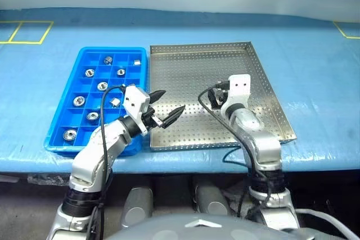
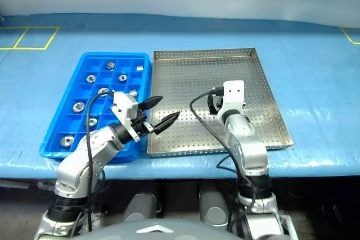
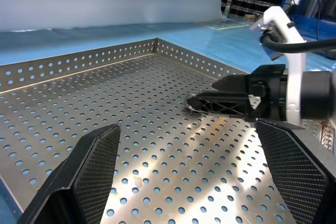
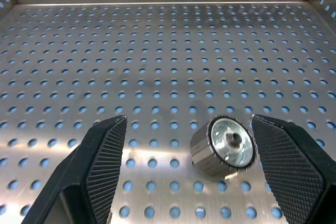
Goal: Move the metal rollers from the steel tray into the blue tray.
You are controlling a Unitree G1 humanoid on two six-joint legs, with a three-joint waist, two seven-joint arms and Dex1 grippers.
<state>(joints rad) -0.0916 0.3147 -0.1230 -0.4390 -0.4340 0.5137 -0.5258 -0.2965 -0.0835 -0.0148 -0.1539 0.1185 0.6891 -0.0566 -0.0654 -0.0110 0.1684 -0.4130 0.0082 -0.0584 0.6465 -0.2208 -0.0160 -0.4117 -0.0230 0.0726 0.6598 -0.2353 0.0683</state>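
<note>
One metal roller (image 4: 223, 148) lies on its side on the perforated floor of the steel tray (image 1: 191, 66), its holed end facing the right wrist camera. My right gripper (image 4: 189, 120) is open and straddles it; the roller sits close to one finger (image 4: 286, 166), with a wide gap to the other. The white wrist mount (image 1: 240, 85) hides that roller in the head views. My left gripper (image 1: 172, 100) hovers open and empty over the steel tray's near left edge, pointing at the right gripper. The blue tray (image 1: 84, 54) lies to the left and holds several rollers (image 1: 90, 72) in separate compartments.
Both trays rest side by side on a blue-covered table (image 1: 315, 71), near its front edge (image 1: 315, 164). Yellow tape marks (image 1: 25, 32) lie at the far left and far right. A black cable (image 1: 205, 102) loops from my right wrist over the steel tray.
</note>
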